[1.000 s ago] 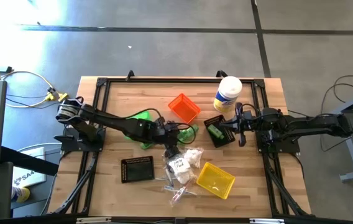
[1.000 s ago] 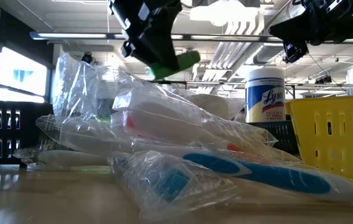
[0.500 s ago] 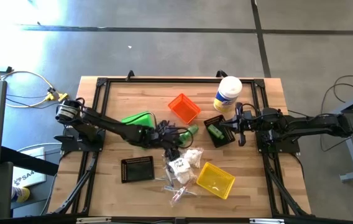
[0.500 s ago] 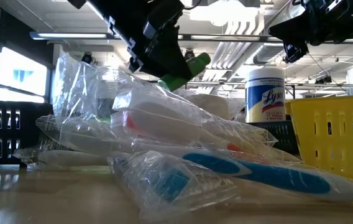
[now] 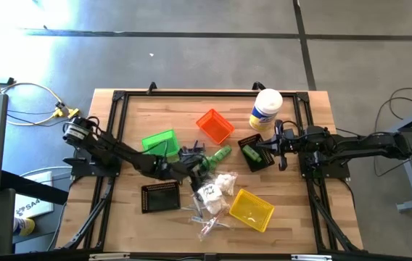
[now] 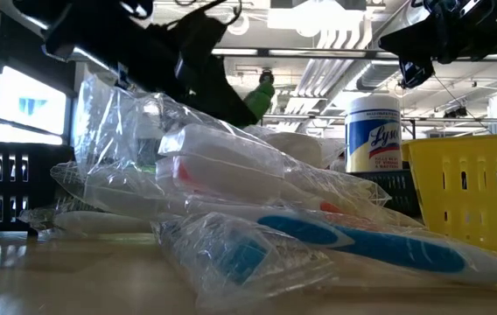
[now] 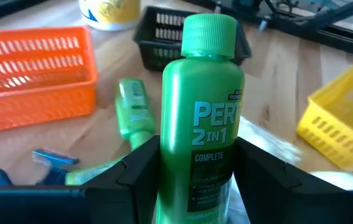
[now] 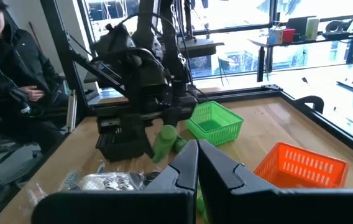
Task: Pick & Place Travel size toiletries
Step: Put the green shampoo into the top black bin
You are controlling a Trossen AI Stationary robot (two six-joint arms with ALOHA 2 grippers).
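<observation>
The left gripper [image 7: 195, 168] pinches a green bottle [image 7: 202, 106] and has lowered it a little; it looks ready to drop. The right gripper [image 8: 196, 163] waits, pressed together, at the right.

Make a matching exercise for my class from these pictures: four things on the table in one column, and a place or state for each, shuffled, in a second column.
Column 1
1. green bottle
2. white canister
3. yellow bin
4. right gripper

Column 2
A. shut, holding nothing
B. stands at the table's far edge, beside the orange bin
C. held between the left gripper's fingers
D. lies near the table's front edge, beside the wrapped packets

Pairs: 1-C, 2-B, 3-D, 4-A
</observation>
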